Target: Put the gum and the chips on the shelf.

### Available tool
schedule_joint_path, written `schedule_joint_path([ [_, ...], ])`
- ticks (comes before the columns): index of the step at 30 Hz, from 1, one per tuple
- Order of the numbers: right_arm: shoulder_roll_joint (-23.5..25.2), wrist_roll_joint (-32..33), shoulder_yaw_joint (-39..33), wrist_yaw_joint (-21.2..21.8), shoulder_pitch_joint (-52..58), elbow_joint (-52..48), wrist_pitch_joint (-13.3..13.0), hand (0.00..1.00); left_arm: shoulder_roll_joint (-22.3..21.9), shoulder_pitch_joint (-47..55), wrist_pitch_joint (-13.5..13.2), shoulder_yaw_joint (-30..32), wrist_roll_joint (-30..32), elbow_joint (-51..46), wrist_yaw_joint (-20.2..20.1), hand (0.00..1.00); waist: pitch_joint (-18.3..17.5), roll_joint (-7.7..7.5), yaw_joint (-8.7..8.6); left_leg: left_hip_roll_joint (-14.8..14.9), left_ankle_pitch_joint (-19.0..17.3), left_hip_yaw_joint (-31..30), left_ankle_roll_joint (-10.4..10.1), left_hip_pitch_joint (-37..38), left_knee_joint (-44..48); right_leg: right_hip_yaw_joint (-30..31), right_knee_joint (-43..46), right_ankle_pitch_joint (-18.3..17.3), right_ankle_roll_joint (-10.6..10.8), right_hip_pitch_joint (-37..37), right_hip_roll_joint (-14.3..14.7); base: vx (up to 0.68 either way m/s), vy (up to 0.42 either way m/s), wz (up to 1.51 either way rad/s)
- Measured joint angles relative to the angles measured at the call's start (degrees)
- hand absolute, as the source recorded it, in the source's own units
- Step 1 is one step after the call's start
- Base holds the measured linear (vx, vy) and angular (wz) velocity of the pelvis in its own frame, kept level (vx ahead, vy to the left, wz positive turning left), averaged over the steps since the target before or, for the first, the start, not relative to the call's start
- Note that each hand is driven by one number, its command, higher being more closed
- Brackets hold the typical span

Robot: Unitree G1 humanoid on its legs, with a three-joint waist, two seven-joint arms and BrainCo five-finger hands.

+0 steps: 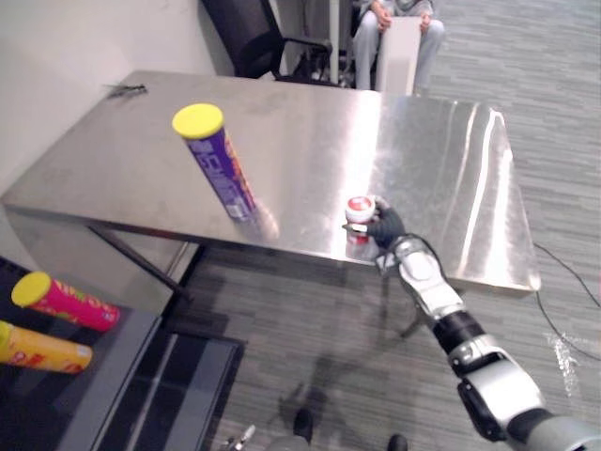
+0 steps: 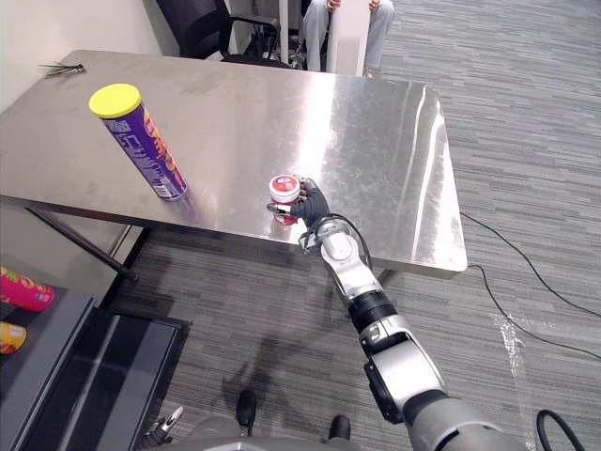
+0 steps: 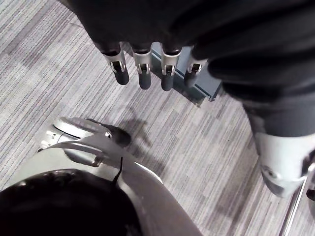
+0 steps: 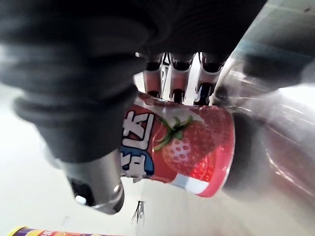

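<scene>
**Right wrist view: gum tub gripped, nothing from the table shelved yet**

Shows the right hand [image 4: 74, 98] clenched round the red gum tub [image 4: 182, 147], fingers curled behind it and thumb across the near side. Seen from the head views, sits with that tub near the front edge of the steel table [image 1: 423, 141]. Cannot tell whether lifted clear or resting on the metal.

Leaves the chips can [image 1: 223, 171], purple with a yellow lid, standing untouched on the same table, well apart from the tub and toward the robot's left.

Puts the shelf [image 1: 113, 376] low on the robot's left, off the table. Holds a pink can [image 1: 66, 302] and a yellow can [image 1: 42, 348] lying on its dark top, neither of them the purple one.

Has the left hand [image 3: 144, 73] hanging over carpet [image 3: 74, 59], fingers straight and loose, holding nothing.

Judged from all this: first grasp made, neither item delivered. Left to do: carry the gum across and down to the shelf, set it there and let go. Then the same for the chips, a taller can and likely easier to tip.
</scene>
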Motion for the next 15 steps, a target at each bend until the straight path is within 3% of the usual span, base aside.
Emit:
schedule_joint_path([
  [7, -4.8, -0.2, -5.4, -0.9, 9.3, -19.6, -0.3, 1.00, 0.0, 0.2, -0.1, 0.2, 0.0, 0.0, 0.6, 0.00, 0.0, -0.02, -1.01, -0.2, 0.1, -2.0, 0.1, 0.0, 0.2, -1.6, 0.6, 0.0, 0.0, 0.8, -0.1, -0.01, -0.011, 0.14],
  [15, -11.2, 3.0, -12.7, 1.6, 21.8, -38.5, -4.0, 1.00, 0.2, 1.3, -0.1, 0.3, 0.1, 0.1, 0.6, 0.00, -1.0, -0.47, -3.53, -0.1, 0.2, -1.6, 0.2, 0.1, 0.2, -1.2, 1.1, 0.0, 0.0, 0.3, 0.0, -0.01, -0.008, -0.03],
])
